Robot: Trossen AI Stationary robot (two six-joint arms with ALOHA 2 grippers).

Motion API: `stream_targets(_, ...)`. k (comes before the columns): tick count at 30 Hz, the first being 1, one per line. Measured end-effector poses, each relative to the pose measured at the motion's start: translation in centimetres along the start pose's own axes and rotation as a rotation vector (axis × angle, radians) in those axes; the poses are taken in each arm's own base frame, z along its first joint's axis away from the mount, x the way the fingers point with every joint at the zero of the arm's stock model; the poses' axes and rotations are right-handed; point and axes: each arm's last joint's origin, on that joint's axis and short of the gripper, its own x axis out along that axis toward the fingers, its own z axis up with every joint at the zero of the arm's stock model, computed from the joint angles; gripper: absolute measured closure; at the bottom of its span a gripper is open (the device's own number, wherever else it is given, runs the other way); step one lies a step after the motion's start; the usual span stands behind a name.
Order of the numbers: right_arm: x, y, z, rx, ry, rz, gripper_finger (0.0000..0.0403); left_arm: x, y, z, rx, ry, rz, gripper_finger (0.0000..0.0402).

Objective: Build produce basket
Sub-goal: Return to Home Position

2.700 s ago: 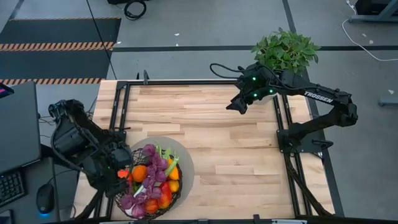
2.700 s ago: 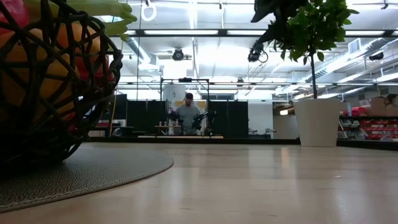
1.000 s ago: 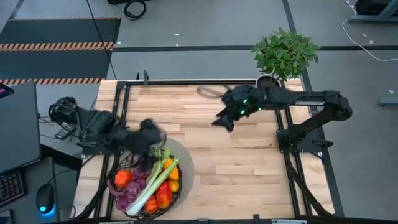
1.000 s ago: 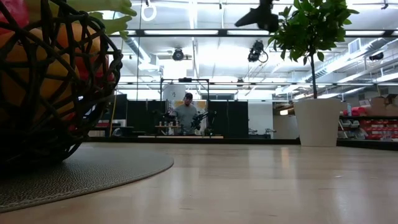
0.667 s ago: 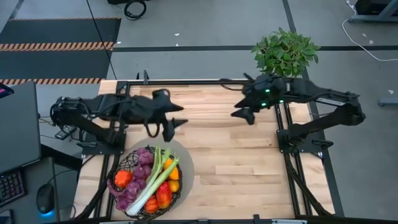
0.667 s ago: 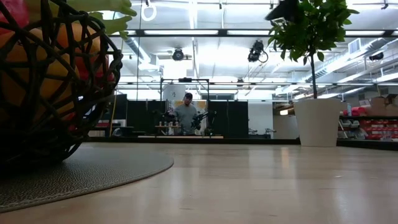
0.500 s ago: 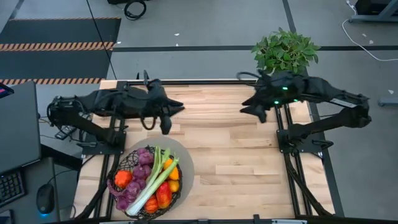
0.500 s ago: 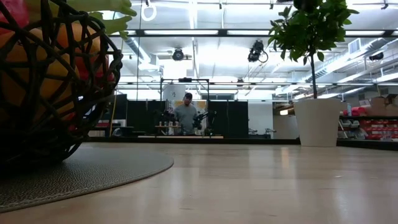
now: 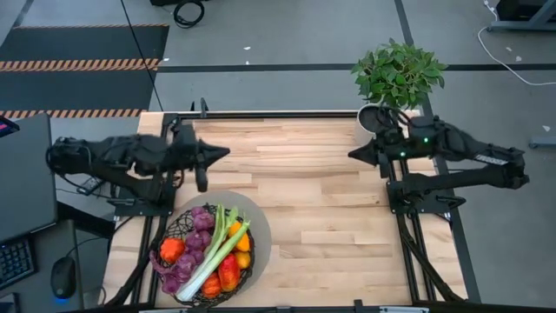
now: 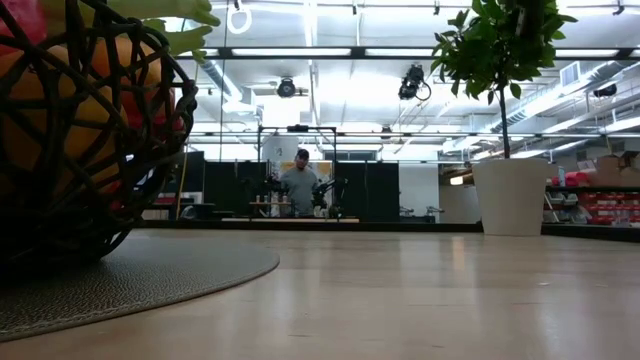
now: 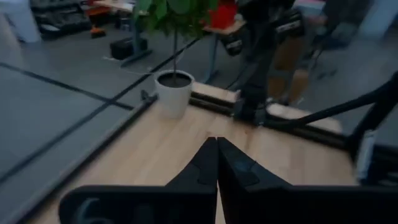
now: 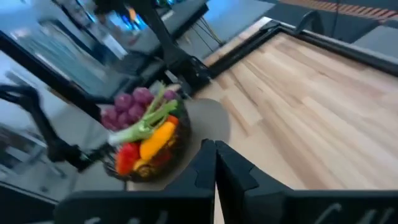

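**At the table's left corner: loaded basket, clearance hazards**

In the high view, the basket (image 9: 250,268) is found at the lower-left corner of the table (image 9: 330,217), set on a round grey mat (image 9: 258,213). It is heaped: a string of red onions from the far side down the left and celery (image 9: 213,252) laid across the top, with orange, red and yellow pieces beneath (not all kinds can be told). No produce is seen loose on the table.

The left gripper (image 11: 216,146) is held above the table just beyond the mat, fingers pressed together, nothing held. The right gripper (image 12: 215,149), likewise closed and empty, is held near the plant pot (image 10: 510,195).

Hazards:
- The celery could be clipped and the heap spilled if the left arm is lowered across the basket.
- The pot could be struck by a wide right-arm swing.
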Motion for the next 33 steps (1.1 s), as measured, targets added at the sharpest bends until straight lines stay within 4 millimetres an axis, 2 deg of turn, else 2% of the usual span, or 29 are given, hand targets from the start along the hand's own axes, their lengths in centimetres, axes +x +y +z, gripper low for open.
stream_targets(4,1.1,-1.8,-2.8,0.056,-0.048,0.032,0.0385,-0.5,1.4,-5.3,-0.106,-0.112,-0.087,0.04)
stream_targets(7,2.3,-3.3,-4.9,0.066,-0.089,0.06,0.0395,-0.7,2.6,-8.8,-0.184,-0.227,-0.166,0.04)
stream_targets(10,3.3,-4.6,-6.7,0.097,-0.174,0.114,0.0395,-0.7,3.8,-12.5,-0.246,-0.273,-0.219,0.04)
stream_targets(13,4.0,-6.0,-8.4,0.165,-0.256,0.165,0.039,-1.0,4.8,-15.2,-0.295,-0.307,-0.233,0.04)
stream_targets(21,4.9,-8.8,-11.7,0.194,-0.355,0.192,0.0397,-1.6,6.2,-18.9,-0.314,-0.365,-0.246,0.0401)
stream_targets(27,5.1,-9.7,-12.4,0.029,-0.367,0.132,0.039,-1.2,6.8,-22.5,-0.377,-0.486,-0.295,0.0401)
stream_targets(33,5.4,-10.8,-13.5,0.055,-0.307,0.142,0.0396,-1.2,6.9,-23.0,-0.309,-0.469,-0.284,0.0401)
